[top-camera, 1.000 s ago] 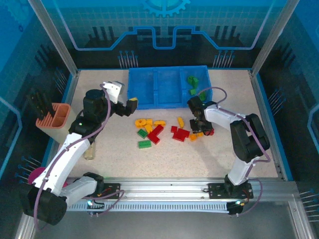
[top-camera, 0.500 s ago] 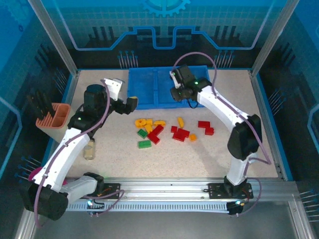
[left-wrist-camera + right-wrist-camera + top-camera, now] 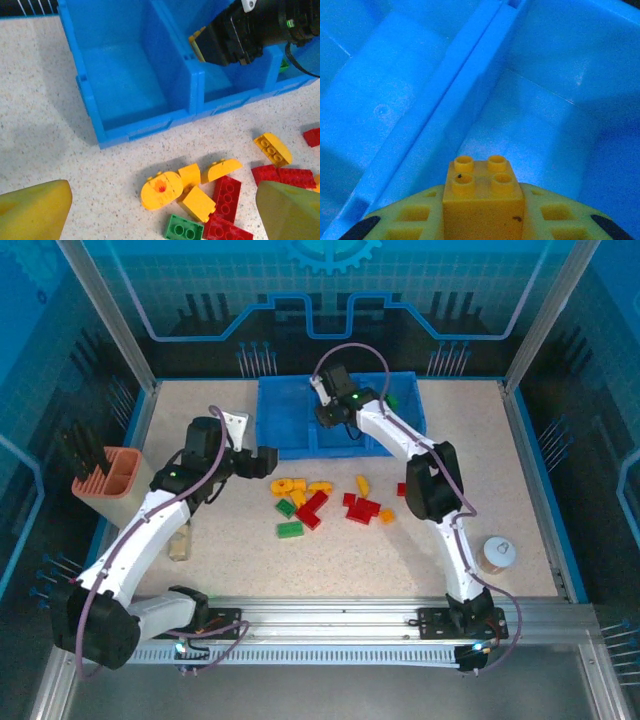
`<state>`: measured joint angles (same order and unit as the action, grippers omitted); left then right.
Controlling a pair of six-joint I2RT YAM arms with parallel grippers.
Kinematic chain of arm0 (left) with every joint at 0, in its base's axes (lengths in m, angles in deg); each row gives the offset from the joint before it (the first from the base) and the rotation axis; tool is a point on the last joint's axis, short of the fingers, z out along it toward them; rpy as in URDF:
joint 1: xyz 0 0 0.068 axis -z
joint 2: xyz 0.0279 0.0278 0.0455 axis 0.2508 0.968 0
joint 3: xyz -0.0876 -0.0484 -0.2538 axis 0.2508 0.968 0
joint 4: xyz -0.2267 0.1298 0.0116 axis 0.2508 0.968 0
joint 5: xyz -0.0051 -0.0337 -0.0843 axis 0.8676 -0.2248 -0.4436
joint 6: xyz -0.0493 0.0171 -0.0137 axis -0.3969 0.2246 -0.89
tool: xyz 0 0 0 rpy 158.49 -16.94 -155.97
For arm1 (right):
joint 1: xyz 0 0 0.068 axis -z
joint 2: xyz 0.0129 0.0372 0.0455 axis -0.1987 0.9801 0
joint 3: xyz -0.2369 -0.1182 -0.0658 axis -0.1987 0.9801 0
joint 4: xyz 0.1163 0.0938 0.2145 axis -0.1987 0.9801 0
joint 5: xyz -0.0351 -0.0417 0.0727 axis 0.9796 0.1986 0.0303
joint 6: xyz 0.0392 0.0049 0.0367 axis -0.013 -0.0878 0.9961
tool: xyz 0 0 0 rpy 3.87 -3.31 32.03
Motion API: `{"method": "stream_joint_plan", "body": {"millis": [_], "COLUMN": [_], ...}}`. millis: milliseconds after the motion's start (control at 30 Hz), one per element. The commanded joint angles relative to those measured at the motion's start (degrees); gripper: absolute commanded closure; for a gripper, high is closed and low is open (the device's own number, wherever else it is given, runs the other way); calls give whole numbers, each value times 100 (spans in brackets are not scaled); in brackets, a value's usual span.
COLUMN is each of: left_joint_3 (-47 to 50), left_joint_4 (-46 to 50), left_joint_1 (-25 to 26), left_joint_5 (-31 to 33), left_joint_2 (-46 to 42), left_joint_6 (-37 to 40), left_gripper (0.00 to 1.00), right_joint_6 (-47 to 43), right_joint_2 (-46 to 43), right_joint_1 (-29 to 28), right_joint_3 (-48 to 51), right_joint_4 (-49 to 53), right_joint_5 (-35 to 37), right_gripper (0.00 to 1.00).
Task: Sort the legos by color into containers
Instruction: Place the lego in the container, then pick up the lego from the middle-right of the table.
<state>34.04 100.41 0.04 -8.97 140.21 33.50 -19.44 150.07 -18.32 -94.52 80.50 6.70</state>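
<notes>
Right claw (image 3: 484, 216) pinches a yellow brick (image 3: 483, 187), jaws nearly closed on it, above the tray's (image 3: 451, 97) middle bin. This looks like the drop step; next, open there, clear of the divider alongside. Left claw (image 3: 161, 210) gapes empty.

We find the left compartment (image 3: 125, 90) of the tray (image 3: 145, 131) open from above. The right gripper (image 3: 483, 202), its jaws closed on a yellow lego (image 3: 482, 182), hangs over the middle compartment (image 3: 220, 87) and bars it. Loose legos (image 3: 200, 195) crowd the counter (image 3: 350, 560) just before the tray; its near strip lies bare.
</notes>
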Motion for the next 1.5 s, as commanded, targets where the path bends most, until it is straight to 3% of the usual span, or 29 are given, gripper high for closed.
{"method": "stream_joint_plan", "body": {"millis": [0, 233, 467, 567, 733, 933, 1133, 1267, 1467], "left_joint_3": [155, 206, 44, -7, -450, -637, -939, -1112, -1181], "left_joint_4": [9, -67, -108, -118, 390, 223, 122, 106, 67], "left_joint_1": [60, 63, 64, 64, 291, 634, 732, 799, 837], "left_joint_5": [13, 8, -37, -104, 152, 169, 54, -16, -67], "left_joint_2": [61, 182, 444, 536, 1000, 1211, 1623, 1817, 1902], "left_joint_6": [-368, -355, -275, -292, -18, 252, 265, 278, 295], "left_gripper": [4, 4, 4, 4, 7, 6, 5, 5, 5], "right_joint_6": [-58, -20, 66, 101, 261, 1039, 1809, 2146, 2261], "right_joint_2": [199, -202, -1099, -1536, -2738, -4378, -5532, -5766, -5425], "right_joint_1": [92, 120, 116, 114, 196, 822, 1396, 1457, 1606], "right_joint_3": [-234, 335, 1104, 1538, 2808, 4757, 6476, 7024, 7296], "right_joint_4": [47, -93, -85, -39, 131, 661, 762, 723, 526], "right_joint_5": [-110, -133, -283, -271, 99, 291, -92, -219, -224], "right_gripper": [65, 60, 46, 45, 44, 41, 31, 23, 18]}}
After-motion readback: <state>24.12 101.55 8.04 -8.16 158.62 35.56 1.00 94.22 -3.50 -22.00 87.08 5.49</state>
